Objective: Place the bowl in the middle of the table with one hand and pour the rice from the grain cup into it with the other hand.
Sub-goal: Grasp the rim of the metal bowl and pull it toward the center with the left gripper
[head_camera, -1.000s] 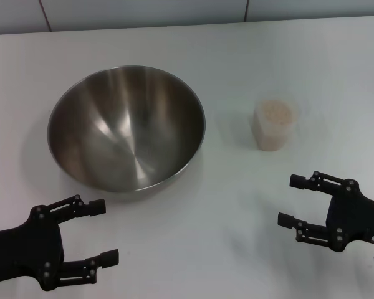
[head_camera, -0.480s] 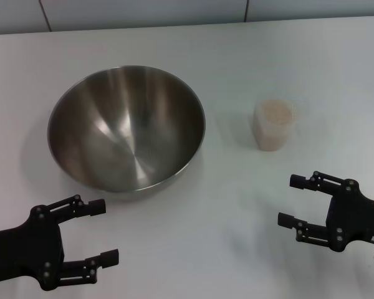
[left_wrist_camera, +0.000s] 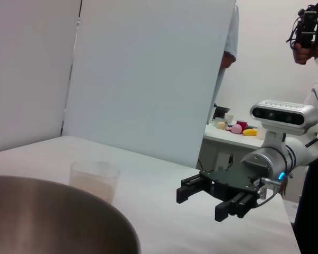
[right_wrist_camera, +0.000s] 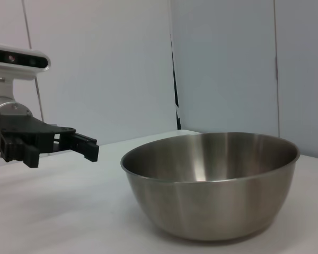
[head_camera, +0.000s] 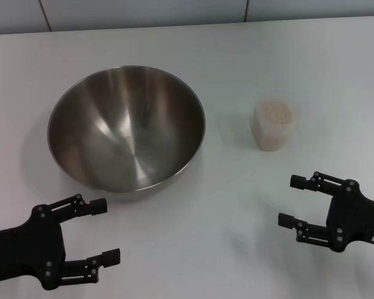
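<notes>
Both tools: left tool, right tool open, low.

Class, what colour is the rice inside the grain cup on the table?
Pale beige, off-white: the rice fills the translucent grain cup. The head view shows it best.

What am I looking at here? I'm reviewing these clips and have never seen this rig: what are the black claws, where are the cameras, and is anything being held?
The black claws are the grippers of a two-armed robot. One picture comes from a camera on its head, looking down; the other two come from cameras on its wrists, each seeing the opposite arm. On the plain white table stand a large shiny stainless-steel mixing bowl and, to its right and apart from it, a small clear plastic grain cup filled with pale rice. The left gripper and the right gripper hover near the table's front edge, both open and holding nothing.
</notes>
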### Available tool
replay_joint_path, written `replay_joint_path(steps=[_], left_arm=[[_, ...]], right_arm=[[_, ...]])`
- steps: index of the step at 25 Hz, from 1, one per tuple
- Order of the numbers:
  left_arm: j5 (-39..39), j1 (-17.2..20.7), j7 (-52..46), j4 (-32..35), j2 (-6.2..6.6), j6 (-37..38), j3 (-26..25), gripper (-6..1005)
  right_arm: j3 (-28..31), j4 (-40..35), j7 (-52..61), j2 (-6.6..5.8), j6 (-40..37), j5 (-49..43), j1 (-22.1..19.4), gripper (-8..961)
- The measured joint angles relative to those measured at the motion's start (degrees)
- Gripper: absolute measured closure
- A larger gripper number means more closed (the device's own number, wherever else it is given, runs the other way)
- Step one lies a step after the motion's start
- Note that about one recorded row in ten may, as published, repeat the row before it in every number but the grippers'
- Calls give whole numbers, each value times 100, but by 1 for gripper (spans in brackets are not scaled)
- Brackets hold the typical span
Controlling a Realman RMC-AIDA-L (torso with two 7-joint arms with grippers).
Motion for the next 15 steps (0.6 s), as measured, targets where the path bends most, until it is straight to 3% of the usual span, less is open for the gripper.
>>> replay_joint_path(steps=[15], left_arm=[[-38,-44,-3,-49,-9,4,-34,135]], right_arm=[[0,69,0,-9,7,0,10,210]])
